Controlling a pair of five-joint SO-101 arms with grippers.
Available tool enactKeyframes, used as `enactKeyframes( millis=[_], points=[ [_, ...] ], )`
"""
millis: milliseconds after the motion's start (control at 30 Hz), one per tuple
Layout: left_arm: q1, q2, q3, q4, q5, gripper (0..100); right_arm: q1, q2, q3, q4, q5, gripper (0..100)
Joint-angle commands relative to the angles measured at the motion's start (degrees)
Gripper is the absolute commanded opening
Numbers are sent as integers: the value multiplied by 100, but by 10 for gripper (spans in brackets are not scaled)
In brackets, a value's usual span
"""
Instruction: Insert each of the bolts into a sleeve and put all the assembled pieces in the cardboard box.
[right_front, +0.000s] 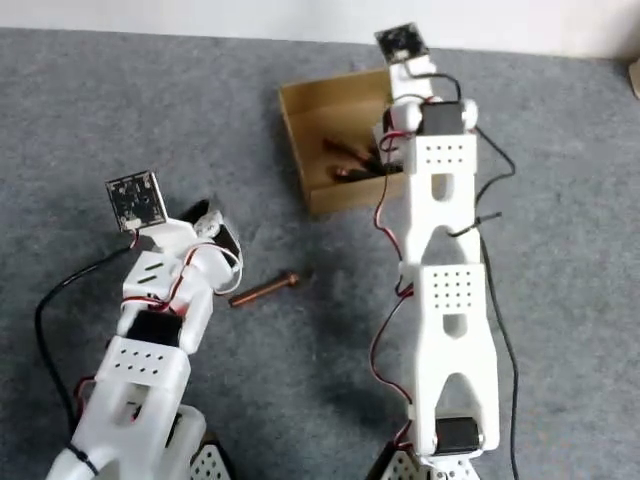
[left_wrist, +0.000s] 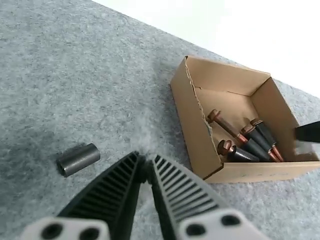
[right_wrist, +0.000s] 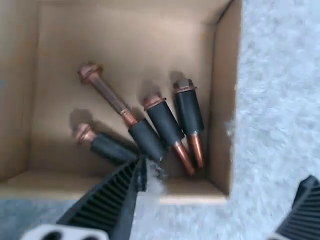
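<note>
Four pieces boxed, one bolt and one sleeve left to join.

My right gripper (right_wrist: 225, 175) hangs over the open brown cardboard box (right_wrist: 225, 90) with its jaws spread wide and nothing between them. I judge that fits a drop-off, since four copper bolts seated in black sleeves (right_wrist: 162, 122) lie on the box floor below. My left gripper (left_wrist: 148, 162) is clenched on nothing, low over the grey carpeted table (right_front: 120, 100) and near the short dark metal sleeve (left_wrist: 77, 160), which lies on its side well apart from the box. The bare copper-coloured bolt (right_front: 265, 291) lies between my arms, probably my next pick.
</note>
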Motion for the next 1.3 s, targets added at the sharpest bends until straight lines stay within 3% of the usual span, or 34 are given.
enactKeyframes(
  millis=[0,133,333,600,667,767,867,1033,1133,1267],
  points=[
    [-101,119,-295,-70,-9,7,-40,-1059,-664,470,-281,403],
    [-426,1244,-1297,554,0,7,119,-2009,-637,470,-1011,403],
    [-725,4242,-3732,1987,9,7,-251,-3565,13,470,-1002,403],
    [-1051,6378,-6413,4167,-44,8,-1165,-6519,4233,418,-993,403],
    [-1042,6765,-6791,4334,-545,8,-1270,-7116,5253,224,-993,403],
    [-954,7143,-7266,4589,-1864,8,-1262,-7899,6457,-119,-985,403],
    [-910,7196,-7767,5310,-3033,22,-1112,-8699,7389,-497,-651,403],
    [-1068,7248,-8505,5837,-3437,138,-1077,-9833,8787,-875,-352,403],
    [-1323,7204,-8752,5873,-4211,197,-1051,-10396,9402,-875,-167,403],
    [-1182,7266,-8945,6347,-5160,200,-620,-10862,9807,-954,18,403]
  ],
)
